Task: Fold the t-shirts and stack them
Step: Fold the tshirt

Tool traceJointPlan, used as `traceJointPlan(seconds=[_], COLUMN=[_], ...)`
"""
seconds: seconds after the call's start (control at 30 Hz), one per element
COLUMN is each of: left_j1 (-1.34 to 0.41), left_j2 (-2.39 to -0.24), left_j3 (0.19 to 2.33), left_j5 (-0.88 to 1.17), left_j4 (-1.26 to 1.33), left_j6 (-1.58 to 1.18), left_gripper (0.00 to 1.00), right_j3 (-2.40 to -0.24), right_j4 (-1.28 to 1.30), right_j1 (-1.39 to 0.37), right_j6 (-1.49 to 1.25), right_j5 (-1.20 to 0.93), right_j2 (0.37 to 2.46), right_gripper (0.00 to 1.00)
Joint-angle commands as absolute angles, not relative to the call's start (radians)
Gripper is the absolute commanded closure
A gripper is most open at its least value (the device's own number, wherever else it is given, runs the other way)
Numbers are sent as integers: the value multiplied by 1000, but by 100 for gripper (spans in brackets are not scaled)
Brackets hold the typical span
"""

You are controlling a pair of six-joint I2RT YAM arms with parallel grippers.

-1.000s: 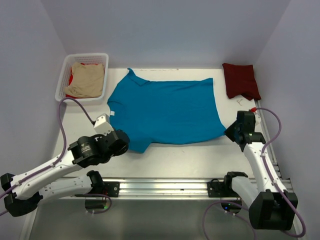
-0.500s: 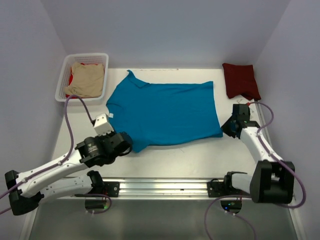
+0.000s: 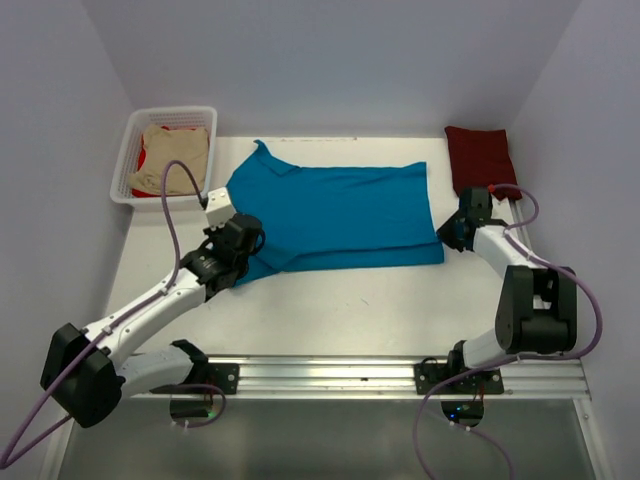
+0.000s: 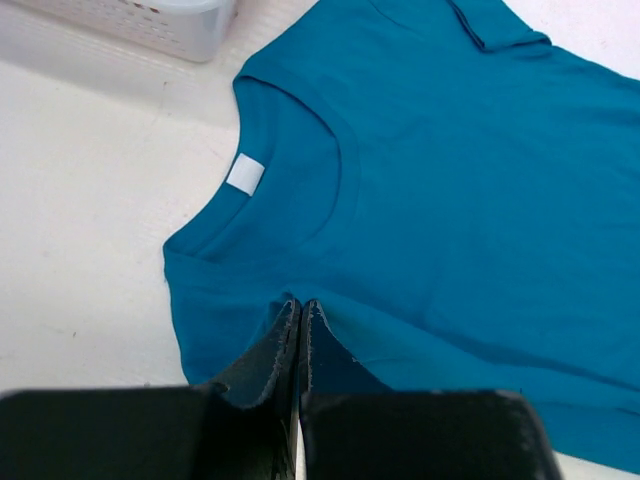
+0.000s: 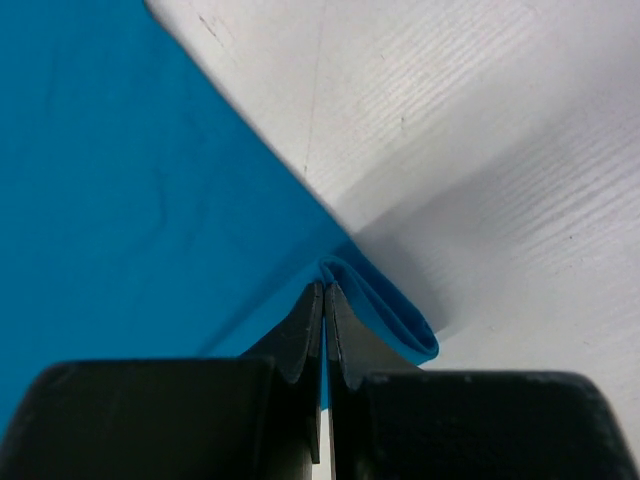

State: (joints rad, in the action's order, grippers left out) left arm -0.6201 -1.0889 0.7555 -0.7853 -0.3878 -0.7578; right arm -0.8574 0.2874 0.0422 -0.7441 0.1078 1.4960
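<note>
The teal-blue t-shirt [image 3: 345, 212] lies spread across the middle of the table, neck to the left, with its white label [image 4: 245, 174] showing. My left gripper [image 3: 243, 240] is shut on the shirt's near-left cloth by the sleeve, and its closed tips [image 4: 301, 303] pinch a raised fold of teal cloth [image 4: 450, 200]. My right gripper [image 3: 452, 232] is shut on the near-right hem corner; its tips [image 5: 324, 286] hold a doubled-over loop of teal cloth [image 5: 120, 180]. The dark maroon t-shirt [image 3: 482, 160] lies folded at the back right.
The white lattice basket [image 3: 127, 152] stands at the back left, holding a beige shirt [image 3: 175, 155] with a red one [image 3: 143, 160] beneath it; its corner shows in the left wrist view [image 4: 150, 20]. Walls close in the back and both sides. Bare white table [image 5: 500, 150] lies right of the hem.
Both grippers moved away from the near edge towards the back, carrying the shirt's near edge with them. The shirt's near sleeve and hem corner are drawn in, so the shirt looks narrower front to back.
</note>
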Motion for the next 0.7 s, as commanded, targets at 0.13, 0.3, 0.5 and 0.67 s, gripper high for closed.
traceJointPlan(seconds=[0.13,0.3,0.5,0.67], left_j1=[-531,-512,-491,-471], left_j2=[-1239,-1328,-1335,-1313], left_j3=[811,854,876,876], left_j5=[-700,-695,-712,-726], left_j4=[-140,-118,-127,-161], left_j6=[-632,-632,-621,-630], left_gripper=[100,100,100,100], right_j3=[-960,-991,-1008,-1025], right_j4=[232,219,206,199], right_j1=[46,46,46,46], right_j6=[-756,-756,-756,-758], right_j5=[117,113,107,97], right_j2=[1554,1595,1627,1666], right_gripper=[100,100,100,100])
